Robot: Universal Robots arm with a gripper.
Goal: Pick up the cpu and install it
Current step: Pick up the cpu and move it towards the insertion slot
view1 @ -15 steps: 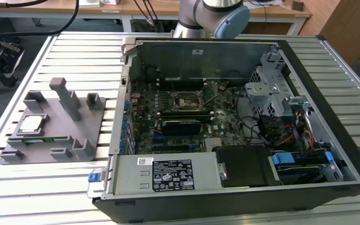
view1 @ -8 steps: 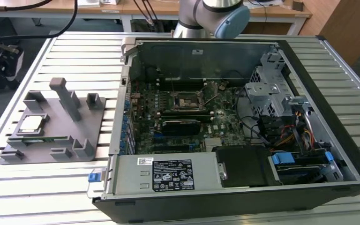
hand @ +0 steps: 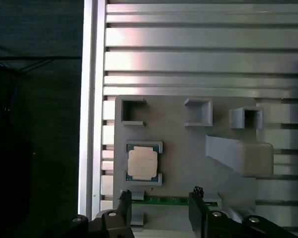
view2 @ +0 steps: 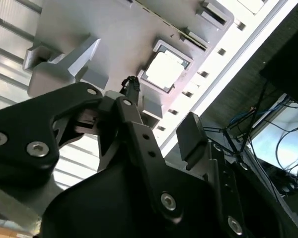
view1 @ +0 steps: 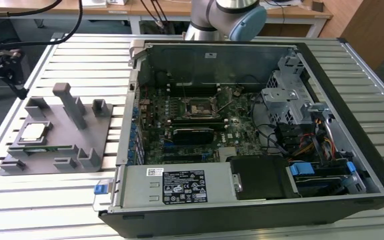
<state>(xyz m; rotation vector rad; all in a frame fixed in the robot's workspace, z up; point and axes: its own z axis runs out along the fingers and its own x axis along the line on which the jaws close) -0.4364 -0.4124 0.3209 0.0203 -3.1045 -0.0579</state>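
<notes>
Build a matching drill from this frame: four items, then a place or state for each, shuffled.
Items
1. cpu
2. memory stick
3. socket
4. end effector

Places or states
A. open, gripping nothing
B. on the circuit board inside the computer case
C. green, lying along an edge of the grey holder
D. silver top up, seated in a pocket of that holder

Pairs: 1-D, 2-C, 3-B, 4-A
</notes>
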